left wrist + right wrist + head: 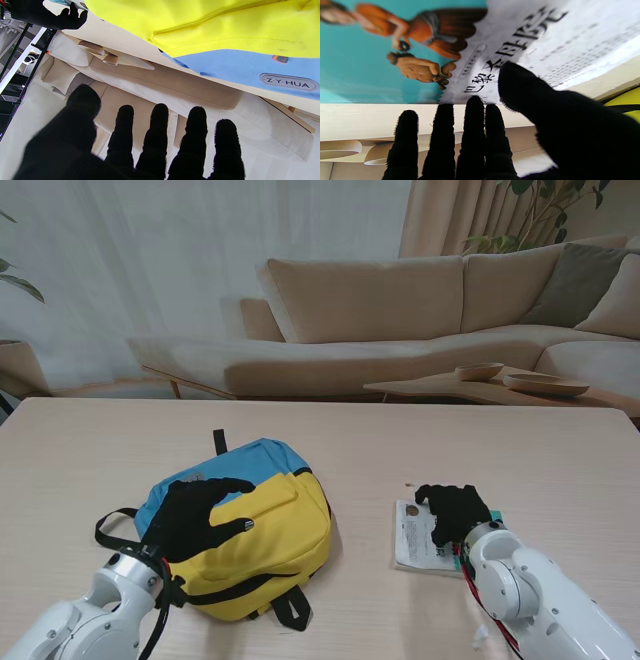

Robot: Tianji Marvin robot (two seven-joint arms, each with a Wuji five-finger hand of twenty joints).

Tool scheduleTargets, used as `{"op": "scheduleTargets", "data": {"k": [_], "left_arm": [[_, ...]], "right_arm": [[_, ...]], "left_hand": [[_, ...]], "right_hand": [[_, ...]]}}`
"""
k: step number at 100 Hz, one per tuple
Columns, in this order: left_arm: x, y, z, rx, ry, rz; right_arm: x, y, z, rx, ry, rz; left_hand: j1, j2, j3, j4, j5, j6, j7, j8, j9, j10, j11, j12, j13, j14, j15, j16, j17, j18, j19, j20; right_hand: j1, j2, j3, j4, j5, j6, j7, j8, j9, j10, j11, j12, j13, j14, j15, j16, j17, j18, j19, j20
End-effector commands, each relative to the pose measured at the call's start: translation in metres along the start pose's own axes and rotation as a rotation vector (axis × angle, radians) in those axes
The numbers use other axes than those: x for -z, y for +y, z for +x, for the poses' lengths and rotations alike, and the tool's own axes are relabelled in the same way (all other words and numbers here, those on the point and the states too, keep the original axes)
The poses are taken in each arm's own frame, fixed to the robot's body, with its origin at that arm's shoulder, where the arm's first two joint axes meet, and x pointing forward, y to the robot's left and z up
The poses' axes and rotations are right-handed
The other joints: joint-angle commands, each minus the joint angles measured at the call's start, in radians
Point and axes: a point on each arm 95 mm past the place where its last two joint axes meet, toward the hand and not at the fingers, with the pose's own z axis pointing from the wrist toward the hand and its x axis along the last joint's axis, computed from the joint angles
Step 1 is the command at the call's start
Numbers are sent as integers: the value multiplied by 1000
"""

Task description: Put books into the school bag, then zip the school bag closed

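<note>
The school bag (285,525), yellow with a blue upper part, lies flat on the table left of centre; it shows close up as the bag (225,25) in the left wrist view. My left hand (198,515) hovers over its left side with fingers spread and holds nothing; those fingers (160,130) stay off the fabric. A book (412,542) with a white and teal cover lies flat to the right of the bag. My right hand (457,510) is over the book's far right corner, fingers bent. The thumb (520,82) lies across the printed cover (395,50).
Black straps (115,525) trail from the bag's left side, and a buckle strap (290,608) lies at its near edge. Beyond the table's far edge stand a beige sofa (400,300) and a low table with wooden bowls (545,385).
</note>
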Motion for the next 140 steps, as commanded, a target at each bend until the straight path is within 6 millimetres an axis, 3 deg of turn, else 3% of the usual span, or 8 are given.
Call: {"op": "scheduleTargets", "data": {"k": [1, 23, 57, 100, 118, 127, 134, 140], "left_arm": [[3, 1, 3, 3, 0, -21], [4, -1, 3, 22, 10, -16], [2, -6, -6, 34, 35, -46], [2, -9, -12, 51, 61, -63], [0, -10, -13, 54, 68, -75], [0, -10, -14, 52, 70, -81], [-1, -10, -14, 51, 70, -83], [-1, -10, -14, 51, 69, -84]], "right_arm": [[14, -40, -3, -3, -4, 123], [25, -32, -6, -12, -14, 120], [30, -30, -12, -21, -84, 93], [27, -30, -19, -27, -134, 78], [21, -38, -21, -32, -149, 155], [20, -42, -21, -34, -153, 195], [18, -44, -21, -29, -155, 216], [17, -46, -20, -31, -160, 222]], "left_hand": [[-19, -8, 26, 20, -43, -12, 2, -5, -30, -16, -21, -19, -19, -21, -23, -8, -23, -27, -33, 15], [-18, -9, 25, 20, -37, -12, -5, -10, -33, -13, -38, -36, -23, -21, -40, -17, -25, -26, -46, 10], [-18, -4, 24, 20, -39, -11, -7, -12, -39, -14, -39, -38, -29, -21, -51, -21, -33, -32, -64, 4], [-16, -5, 23, 21, -44, -8, -12, -15, -35, -10, -38, -37, -28, -22, -57, -22, -32, -31, -74, 4], [-17, -4, 23, 21, -50, -7, -14, -16, -43, -13, -40, -37, -31, -22, -58, -22, -32, -31, -75, 5], [-17, -4, 22, 21, -54, -6, -15, -17, -46, -15, -40, -37, -30, -23, -58, -22, -32, -31, -75, 6], [-16, -5, 22, 21, -56, -6, -15, -17, -49, -17, -40, -37, -31, -22, -59, -22, -32, -31, -75, 6], [-16, -4, 22, 21, -58, -6, -16, -18, -52, -18, -40, -37, -32, -25, -60, -23, -35, -32, -78, 5]], "right_hand": [[11, -22, -64, 28, -7, -10, 18, 1, -43, 116, -230, -159, 12, 30, -25, -31, -20, 16, -24, -20], [-44, -1, -113, 22, -85, 0, -91, -66, -172, 164, -424, -243, -66, 29, -227, -132, -45, -2, -70, -48], [-43, 67, -146, 37, -226, 7, -173, -127, -299, 145, -599, -325, -189, -17, -381, -214, -92, -69, -136, -89], [-36, 106, -150, 56, -229, -4, -174, -107, -301, 122, -586, -317, -196, -28, -377, -214, -100, -65, -135, -92], [7, 88, -120, 66, -232, -21, -394, -140, -299, 136, -757, -383, -238, -28, -417, -237, -118, -68, -158, -111], [15, 81, -114, 70, -188, -30, -715, 105, -303, 166, -838, -409, -261, -10, -438, -251, -127, -59, -165, -125], [14, 77, -115, 69, -184, -33, -744, 125, -298, 180, -838, -409, -257, 2, -440, -253, -128, -56, -167, -126], [17, 65, -107, 66, -181, -27, -747, 167, -296, 179, -677, -336, -224, 9, -409, -236, -116, -43, -154, -119]]}}
